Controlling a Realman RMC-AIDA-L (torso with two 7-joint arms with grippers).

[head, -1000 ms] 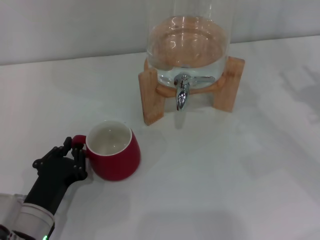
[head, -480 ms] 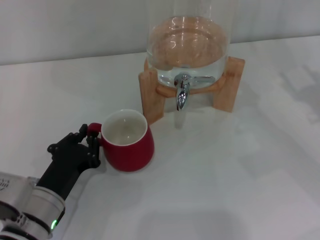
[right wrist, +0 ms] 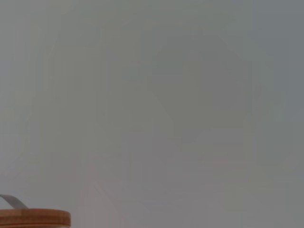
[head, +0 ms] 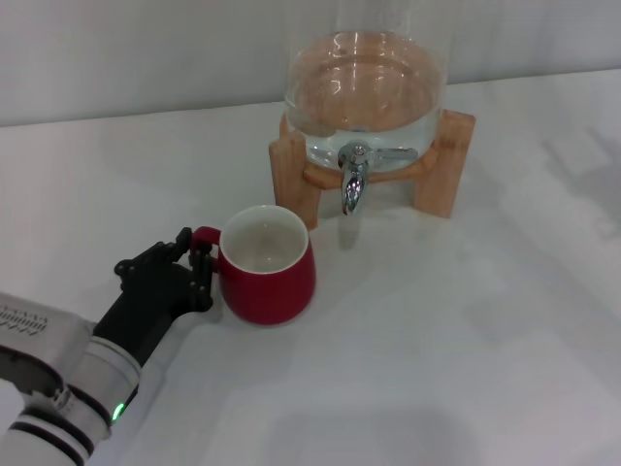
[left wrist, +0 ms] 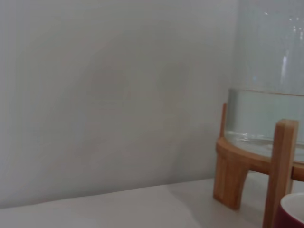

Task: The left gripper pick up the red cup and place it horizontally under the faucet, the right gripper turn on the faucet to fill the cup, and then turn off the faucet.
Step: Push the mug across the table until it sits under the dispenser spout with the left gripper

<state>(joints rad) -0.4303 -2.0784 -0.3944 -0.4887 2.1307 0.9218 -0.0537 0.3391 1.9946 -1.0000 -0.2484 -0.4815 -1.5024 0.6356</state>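
The red cup (head: pixel 267 269) stands upright on the white table, its white inside empty, a short way in front and to the left of the faucet (head: pixel 353 189). My left gripper (head: pixel 198 262) is shut on the cup's small red handle (head: pixel 205 238), its black fingers reaching in from the lower left. The chrome faucet sticks out of the clear glass jar (head: pixel 364 83) on its wooden stand (head: pixel 294 189). In the left wrist view a sliver of the cup's rim (left wrist: pixel 294 211) shows beside the stand (left wrist: pixel 280 166). The right gripper is out of view.
The white table (head: pixel 466 330) stretches wide to the right and front of the cup. A pale wall rises behind the jar. In the right wrist view only a wooden lid edge (right wrist: pixel 33 217) appears against the wall.
My left gripper has carried the cup to the right and farther back, toward the faucet. The jar and stand have stayed in place.
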